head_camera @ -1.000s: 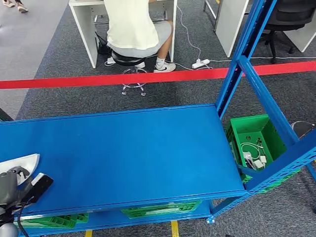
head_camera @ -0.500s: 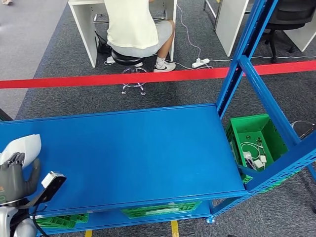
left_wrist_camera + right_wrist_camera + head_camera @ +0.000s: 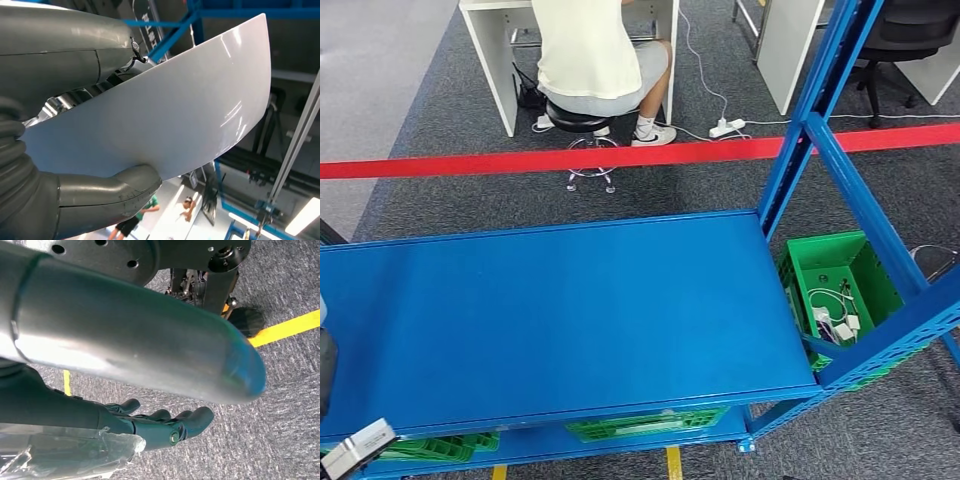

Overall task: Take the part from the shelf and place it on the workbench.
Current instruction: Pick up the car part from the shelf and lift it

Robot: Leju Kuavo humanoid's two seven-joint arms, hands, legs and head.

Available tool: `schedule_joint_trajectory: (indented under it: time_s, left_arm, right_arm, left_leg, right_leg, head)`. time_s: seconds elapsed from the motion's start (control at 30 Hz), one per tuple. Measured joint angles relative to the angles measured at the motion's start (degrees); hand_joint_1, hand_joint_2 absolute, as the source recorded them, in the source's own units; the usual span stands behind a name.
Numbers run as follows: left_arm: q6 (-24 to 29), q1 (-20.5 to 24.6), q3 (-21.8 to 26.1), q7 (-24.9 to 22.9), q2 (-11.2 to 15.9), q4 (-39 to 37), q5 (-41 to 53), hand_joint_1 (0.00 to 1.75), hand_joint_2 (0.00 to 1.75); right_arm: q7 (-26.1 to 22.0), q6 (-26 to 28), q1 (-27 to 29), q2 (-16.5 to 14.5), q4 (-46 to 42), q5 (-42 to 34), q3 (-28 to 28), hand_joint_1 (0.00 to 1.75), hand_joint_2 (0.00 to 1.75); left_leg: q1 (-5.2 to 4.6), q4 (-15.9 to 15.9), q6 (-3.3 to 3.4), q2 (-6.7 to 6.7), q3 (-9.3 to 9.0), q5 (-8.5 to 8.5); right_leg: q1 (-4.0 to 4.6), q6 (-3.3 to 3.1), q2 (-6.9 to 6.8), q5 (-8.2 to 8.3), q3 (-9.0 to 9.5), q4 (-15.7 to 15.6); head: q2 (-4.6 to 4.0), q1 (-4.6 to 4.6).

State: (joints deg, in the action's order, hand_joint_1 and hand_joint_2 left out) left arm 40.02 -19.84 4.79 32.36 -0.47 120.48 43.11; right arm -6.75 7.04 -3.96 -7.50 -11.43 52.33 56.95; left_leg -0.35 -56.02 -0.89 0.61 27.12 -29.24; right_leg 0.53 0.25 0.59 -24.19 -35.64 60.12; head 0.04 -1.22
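Part: a glossy white curved panel, sweeping from lower left to upper right of the left wrist view, off the shelf and in the robot's grasp.
Left hand: the left hand is clamped on the panel, thick grey thumb under its lower edge, darker fingers across its upper face.
Right hand: the right hand hangs at lower centre of its wrist view over grey carpet, fingers held loosely apart, nothing in them.
Shelf: the blue shelf spans the middle of the head view, its deck bare where it shows.
Surroundings: green crates at right, red barrier tape across the upper frame, a seated person at a white desk beyond.
Step in hand: carrying the part to the workbench, by my reading.
Doing it well: keep the clamp firm on a slick, broad panel; swing it wide of the blue uprights; lower it flat before letting go.
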Motion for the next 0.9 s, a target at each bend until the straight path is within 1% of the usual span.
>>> schedule_joint_trajectory:
  time_s: [0.2, 0.6, 0.77, 0.9]
  left_arm:
    - [0.00, -0.69, 0.45, 2.15, -0.46, 2.62, -2.07, 1.75, 1.75]
    - [0.00, -0.83, 1.08, 2.57, -0.97, 3.36, -9.78, 1.75, 1.75]
    - [0.00, -0.83, 1.07, 3.71, -1.16, 3.36, -14.44, 1.75, 1.75]
    - [0.00, -0.83, 1.07, 3.86, -1.35, 3.36, -15.01, 1.75, 1.75]
  right_arm:
    - [-0.07, -0.01, -0.03, -0.22, 0.00, 0.04, 0.01, 0.00, 0.00]
    - [-0.84, -0.01, -0.09, -0.40, 0.00, 0.61, 0.01, 0.00, 0.00]
    - [-1.14, 0.06, -0.14, -0.41, 0.00, 1.00, 0.01, 0.00, 0.00]
    - [-1.16, 0.07, -0.17, -0.41, 0.00, 1.05, 0.01, 0.00, 0.00]
  left_leg:
    - [0.01, 0.00, 0.00, 0.00, 0.00, 0.01]
    - [0.00, 0.00, 0.00, 0.00, 0.00, 0.01]
    - [0.00, 0.00, 0.00, 0.00, 0.00, 0.01]
    - [0.00, 0.00, 0.00, 0.00, 0.00, 0.01]
  right_leg:
    - [0.00, 0.01, 0.00, 0.01, 0.00, 0.00]
    - [0.01, 0.00, 0.00, 0.01, 0.00, 0.00]
    - [0.00, 0.01, 0.00, 0.01, 0.00, 0.00]
    - [0.00, 0.01, 0.00, 0.01, -0.01, 0.00]
  head:
    - [0.00, 0.00]
    - [0.00, 0.00]
    - [0.00, 0.01]
    - [0.00, 0.00]
